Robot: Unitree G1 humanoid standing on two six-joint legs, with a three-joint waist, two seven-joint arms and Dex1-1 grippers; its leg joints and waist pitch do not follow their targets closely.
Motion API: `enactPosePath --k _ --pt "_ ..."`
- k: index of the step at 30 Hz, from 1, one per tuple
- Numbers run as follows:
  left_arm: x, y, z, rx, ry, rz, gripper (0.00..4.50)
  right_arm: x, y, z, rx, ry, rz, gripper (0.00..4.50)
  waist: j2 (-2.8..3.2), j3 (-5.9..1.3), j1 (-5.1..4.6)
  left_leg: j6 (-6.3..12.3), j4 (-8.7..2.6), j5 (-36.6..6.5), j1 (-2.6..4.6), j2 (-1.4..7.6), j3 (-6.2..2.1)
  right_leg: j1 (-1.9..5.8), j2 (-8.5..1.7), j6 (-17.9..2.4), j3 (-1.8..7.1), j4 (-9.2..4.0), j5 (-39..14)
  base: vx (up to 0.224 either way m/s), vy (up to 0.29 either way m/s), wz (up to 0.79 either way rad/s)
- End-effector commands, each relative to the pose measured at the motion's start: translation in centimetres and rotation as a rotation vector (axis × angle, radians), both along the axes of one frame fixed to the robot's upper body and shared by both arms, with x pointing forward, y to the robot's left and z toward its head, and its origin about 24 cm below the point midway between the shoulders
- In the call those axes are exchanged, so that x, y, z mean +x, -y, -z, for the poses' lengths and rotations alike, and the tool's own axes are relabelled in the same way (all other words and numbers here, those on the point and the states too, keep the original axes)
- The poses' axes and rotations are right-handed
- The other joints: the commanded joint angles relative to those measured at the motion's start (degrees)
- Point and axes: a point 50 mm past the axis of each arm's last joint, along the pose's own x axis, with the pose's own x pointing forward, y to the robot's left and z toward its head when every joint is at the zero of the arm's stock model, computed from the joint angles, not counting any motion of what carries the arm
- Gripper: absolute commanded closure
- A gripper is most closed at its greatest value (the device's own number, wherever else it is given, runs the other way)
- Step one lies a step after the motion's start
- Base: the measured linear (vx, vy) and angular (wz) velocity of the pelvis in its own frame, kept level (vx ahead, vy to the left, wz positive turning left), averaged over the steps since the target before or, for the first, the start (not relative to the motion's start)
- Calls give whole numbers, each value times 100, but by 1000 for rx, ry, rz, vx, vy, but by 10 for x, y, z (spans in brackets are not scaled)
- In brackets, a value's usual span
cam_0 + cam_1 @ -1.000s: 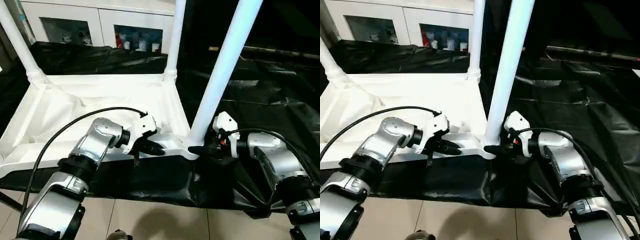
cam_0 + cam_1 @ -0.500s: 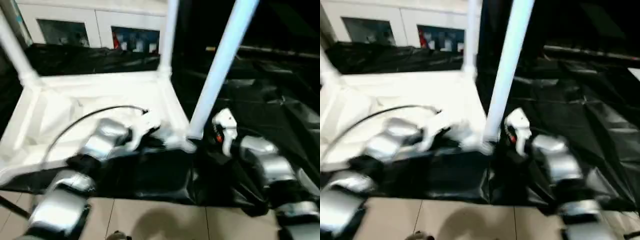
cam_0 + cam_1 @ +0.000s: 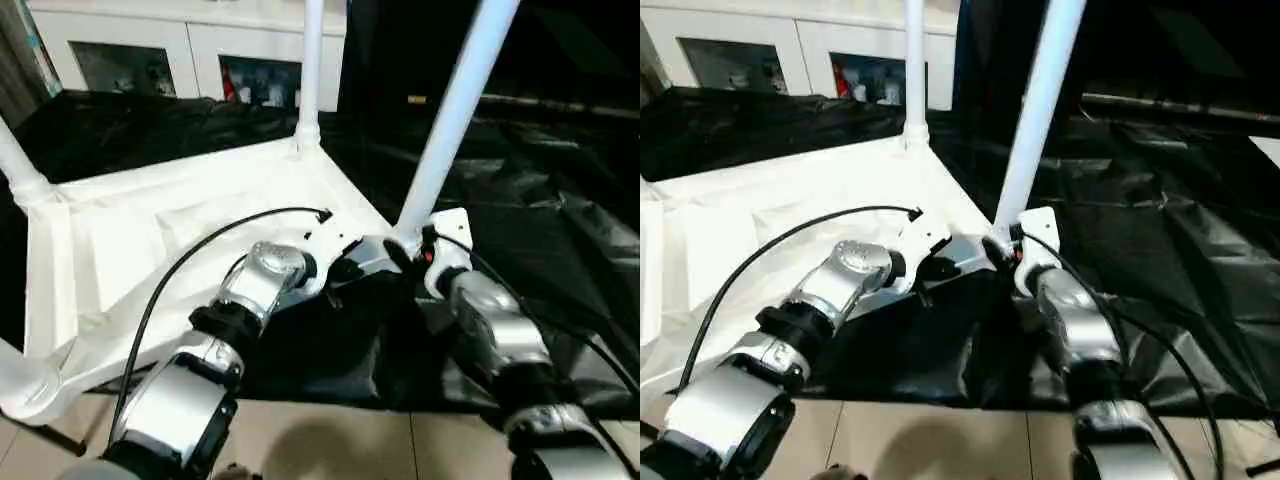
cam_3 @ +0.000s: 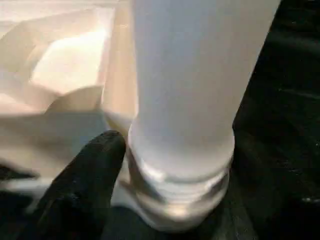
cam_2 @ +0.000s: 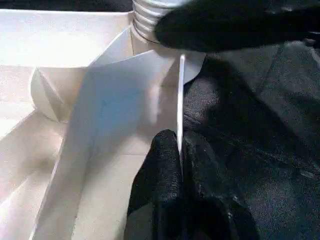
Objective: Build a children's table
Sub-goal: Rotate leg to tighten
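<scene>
1. At twelve o'clock we see a white cabinet (image 3: 190,45) with glass-fronted doors, small colourful items behind the panes.
2. Crumpled black plastic sheeting (image 3: 540,190) covers the surface from twelve through three o'clock.
3. At six o'clock lies a beige tiled floor (image 3: 330,445) with dark grout lines.

An indoor room set up as a test space: black plastic sheeting (image 3: 540,200) covers the work surface, a white glass-fronted cabinet (image 3: 190,55) stands behind, tiled floor (image 3: 330,445) below.
</scene>
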Motion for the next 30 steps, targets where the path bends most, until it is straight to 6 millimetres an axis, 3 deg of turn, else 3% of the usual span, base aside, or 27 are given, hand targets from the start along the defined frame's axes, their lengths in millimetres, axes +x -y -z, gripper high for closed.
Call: enactPosePath --k 1,6,10,12,14,16,18,20,23,27,30 --pt "-3 -4 4 -46 -15 8 450 -4 -9 -6 12 1 -144 67 -96 -359 -1 305 -414 -1106 68 235 -151 271 -362 -982 257 -501 -1256 0 0 0" --pt "-6 -16 4 -43 -42 87 450 -9 8 -17 -75 15 -272 48 -105 -354 -15 349 -400 -1112 78 241 -147 260 -373 -996 253 -537 -1463 0 0 0" --pt "-16 -25 -1 -58 -63 258 450 -15 25 -27 -118 11 -415 48 -75 -351 -7 412 -404 -1073 89 271 -146 241 -367 -1086 262 -511 -1338 0 0 0" --pt "-27 -30 -3 -61 -100 396 450 -18 28 -32 -126 17 -475 48 -108 -356 14 416 -406 -1039 92 285 -147 242 -381 -1150 262 -489 -1264 0 0 0" --pt "-34 -35 -4 -49 -133 472 450 -21 30 -35 -123 11 -521 48 -68 -366 17 428 -410 -962 95 309 -153 235 -376 -1255 264 -440 -1030 0 0 0" --pt "-34 -37 -6 -51 -132 470 450 -25 29 -34 -124 -6 -574 48 -69 -384 17 485 -395 -767 122 313 -132 228 -348 -1447 258 -383 -491 0 0 0" --pt "-35 -39 -7 -56 -130 469 450 -27 29 -33 -125 -19 -603 48 -63 -378 39 536 -386 -702 119 309 -115 234 -349 -1529 260 -368 -334 0 0 0" --pt "-34 -42 -8 -55 -130 466 450 -32 27 -30 -126 -45 -660 48 -93 -367 49 524 -388 -748 108 302 -111 245 -359 -1510 261 -380 -422 0 0 0" --pt "-34 -45 -8 -51 -131 465 450 -32 27 -29 -134 -48 -667 48 -83 -364 64 471 -390 -834 105 300 -114 250 -383 -1443 269 -400 -618 0 0 0" --pt "-35 -46 -10 -52 -130 461 450 -29 26 -26 -148 -47 -657 86 -82 -365 58 368 -394 -913 111 297 -119 246 -383 -1363 272 -415 -809 0 0 0" --pt "-34 -46 -10 -53 -129 458 450 -29 25 -25 -147 -49 -660 120 -81 -373 40 391 -386 -838 106 291 -117 247 -371 -1400 270 -397 -640 0 0 0"
